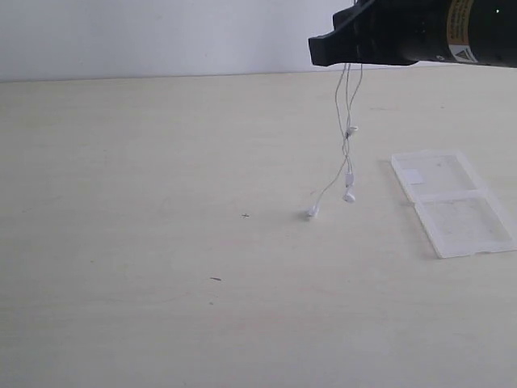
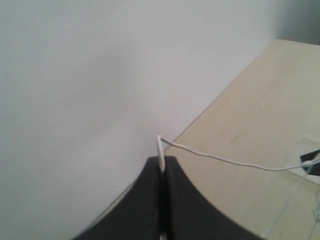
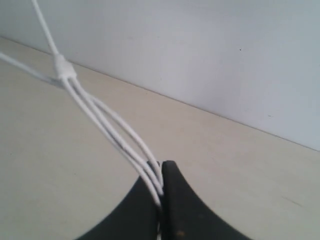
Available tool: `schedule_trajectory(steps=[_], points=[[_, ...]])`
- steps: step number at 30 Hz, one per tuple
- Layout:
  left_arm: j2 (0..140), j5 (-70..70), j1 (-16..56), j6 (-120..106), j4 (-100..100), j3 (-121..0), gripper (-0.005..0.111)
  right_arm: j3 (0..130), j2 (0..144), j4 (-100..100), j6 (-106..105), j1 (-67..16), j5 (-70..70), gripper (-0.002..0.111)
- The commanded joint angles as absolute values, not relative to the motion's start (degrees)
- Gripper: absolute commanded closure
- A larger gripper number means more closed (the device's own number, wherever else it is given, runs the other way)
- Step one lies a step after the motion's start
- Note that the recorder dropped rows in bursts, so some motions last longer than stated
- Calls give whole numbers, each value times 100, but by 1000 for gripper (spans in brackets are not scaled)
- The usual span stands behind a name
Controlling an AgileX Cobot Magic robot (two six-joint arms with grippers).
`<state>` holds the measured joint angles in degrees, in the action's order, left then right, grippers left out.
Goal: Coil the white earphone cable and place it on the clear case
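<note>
Right claw [image 3: 161, 167] clenched on white earphone cable [image 3: 80, 95] strands; left claw [image 2: 162, 161] pinches one strand; clear case [image 1: 464, 222] lies mid-right

Pale beige table [image 1: 161, 242], clear case [image 1: 452, 202] lying open and flat at the right, few small dark specks [image 1: 216, 279]

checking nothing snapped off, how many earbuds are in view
2. The lower earbud is down at the table, at the end of the white earphone cable; the other earbud hangs beside it, nearer the clear case. None looks hidden.
</note>
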<state>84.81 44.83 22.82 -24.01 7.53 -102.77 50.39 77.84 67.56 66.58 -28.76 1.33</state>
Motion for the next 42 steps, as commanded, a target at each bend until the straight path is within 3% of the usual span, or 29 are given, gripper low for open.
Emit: schedule_trajectory(steps=[1, 12, 20, 33, 35, 39, 42], points=[[8582, 3884, 1933, -2319, 752, -9890, 107, 4857, 7737, 6799, 6305, -2894, 126, 108], [9312, 3642, 1530, -2220, 764, -9424, 107, 4573, 7709, 6777, 6169, -2894, -580, 108], [9999, 3658, 1530, -2149, 1531, -9327, 107, 4573, 7456, 6788, 6157, -2894, 329, 108], [11297, 5168, 1543, -3357, 3140, -9334, 106, 4573, 7401, 6777, 6096, -2894, 461, 108], [11442, 5381, 1543, -3623, 3407, -9334, 95, 4573, 7401, 6777, 6096, -2894, 461, 108], [11571, 5813, 1543, -3749, 3786, -9334, 53, 4573, 7401, 6800, 6059, -2894, 485, 108], [11571, 5800, 1543, -3749, 3768, -9334, 37, 4573, 7401, 6800, 6059, -2894, 485, 108]])
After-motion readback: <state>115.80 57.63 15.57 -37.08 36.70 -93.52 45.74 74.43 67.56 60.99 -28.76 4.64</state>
